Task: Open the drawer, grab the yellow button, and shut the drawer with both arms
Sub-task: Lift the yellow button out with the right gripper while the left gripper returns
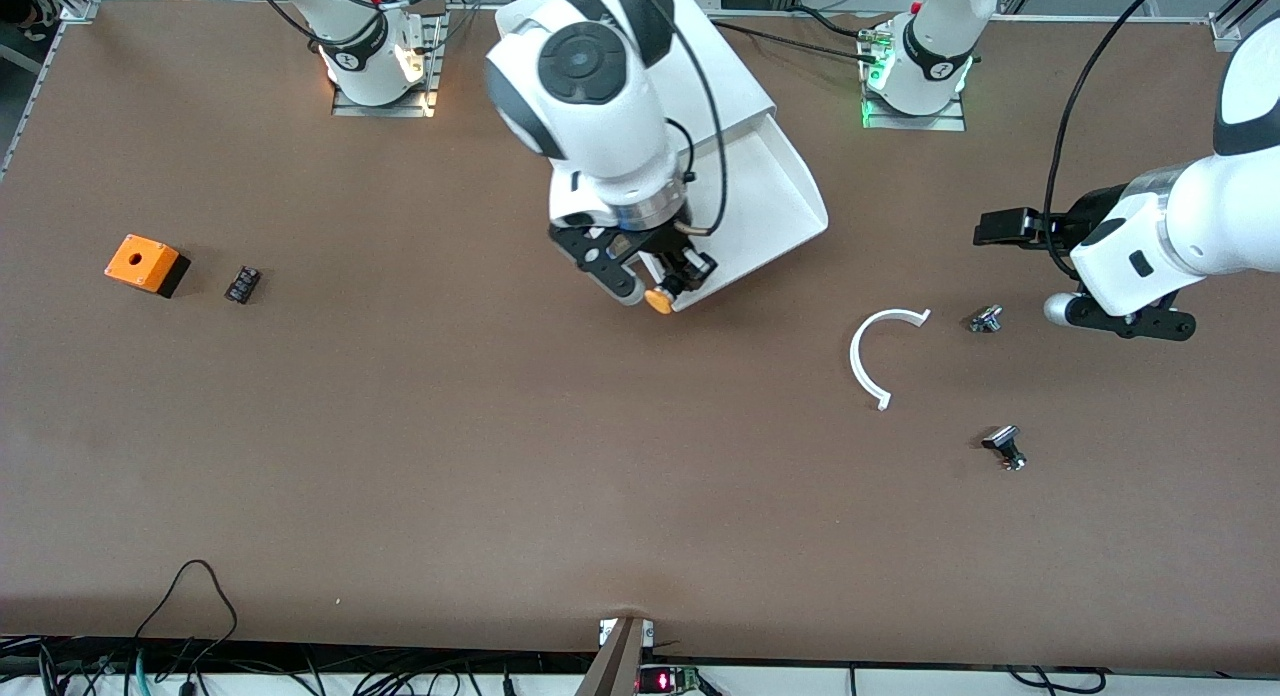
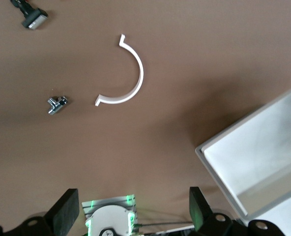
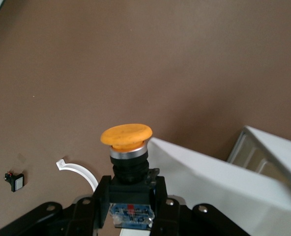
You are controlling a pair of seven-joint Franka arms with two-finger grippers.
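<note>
Brown tabletop, frame centre: right gripper (image 1: 660, 281) clamps the button (image 1: 658, 299) over the open drawer (image 1: 770, 191) lip; lift clear first. Left gripper (image 2: 133, 209), spread empty at mid-right, should push the drawer squarely

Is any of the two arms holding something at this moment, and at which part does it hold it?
The right tool holds the button by its black body, orange cap free, over the open drawer. The left tool is open and holds nothing.

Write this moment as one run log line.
drawer: open | button: held by right gripper over drawer edge | left gripper: open, waiting
</note>
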